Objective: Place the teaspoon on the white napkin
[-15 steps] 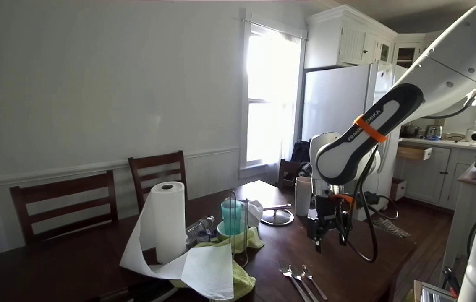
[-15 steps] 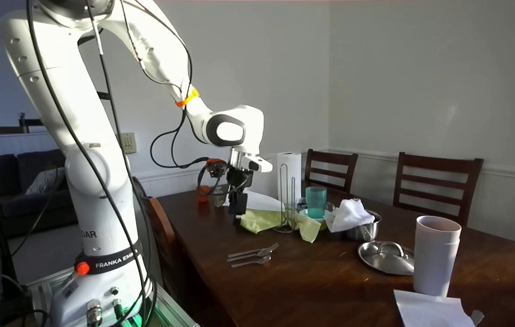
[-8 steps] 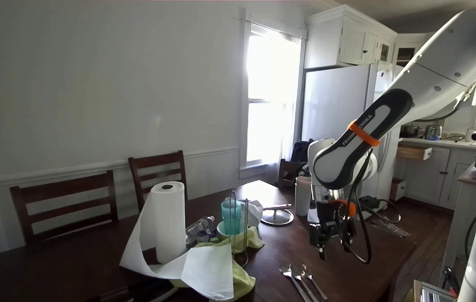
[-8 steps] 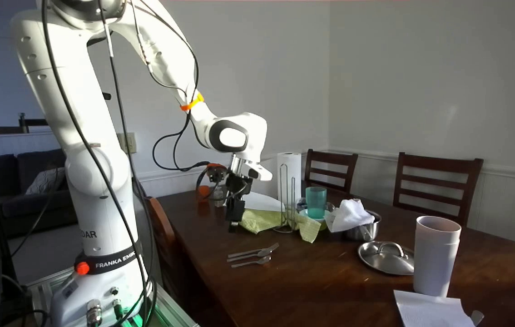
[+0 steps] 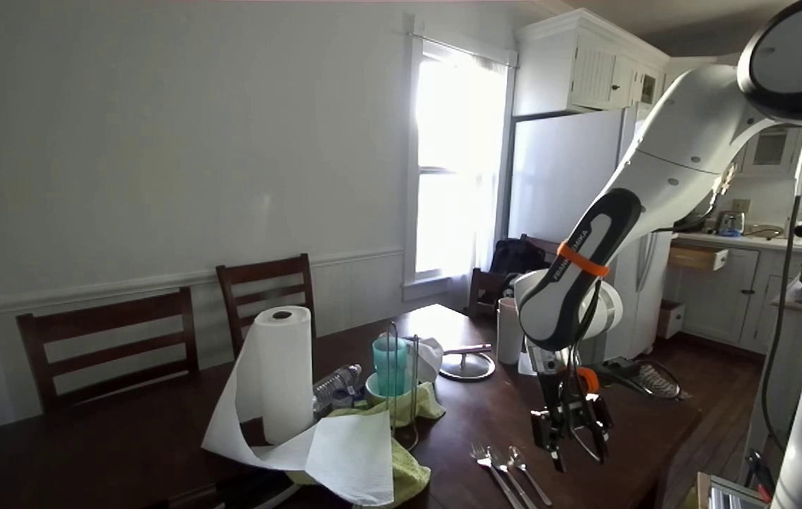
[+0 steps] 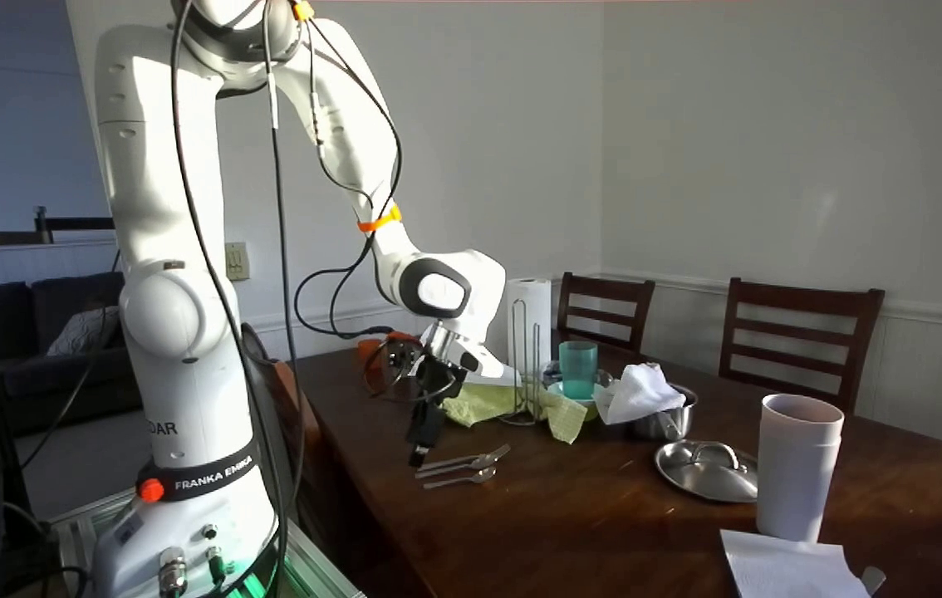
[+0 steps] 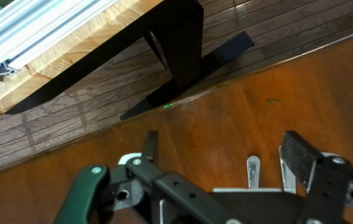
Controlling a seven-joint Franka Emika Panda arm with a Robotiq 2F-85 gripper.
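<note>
The teaspoon [image 5: 520, 463] lies on the dark table beside a fork [image 5: 483, 459] and another piece of cutlery [image 5: 503, 470]. The teaspoon also shows in an exterior view [image 6: 461, 479]. In the wrist view its handle end [image 7: 253, 171] lies between my fingers, below them, nearer the right finger; its bowl is hidden by the gripper. My gripper [image 7: 220, 138] is open and empty, tilted, above the table near the handle ends, in both exterior views [image 5: 580, 461] [image 6: 419, 457]. The white napkin [image 6: 791, 566] lies flat by the stacked cups.
White stacked cups [image 6: 799, 465] stand at the napkin's edge. A steel lid [image 6: 708, 472], a pot [image 6: 666, 422], a teal cup [image 6: 578, 370], a wire stand [image 6: 526, 365] and a paper towel roll [image 5: 286, 382] stand farther along. The table edge [image 7: 195, 97] runs close by my gripper.
My gripper has come down toward the cutlery handles and has tilted. The arm has swung along with it. The cutlery and napkin have not moved.
</note>
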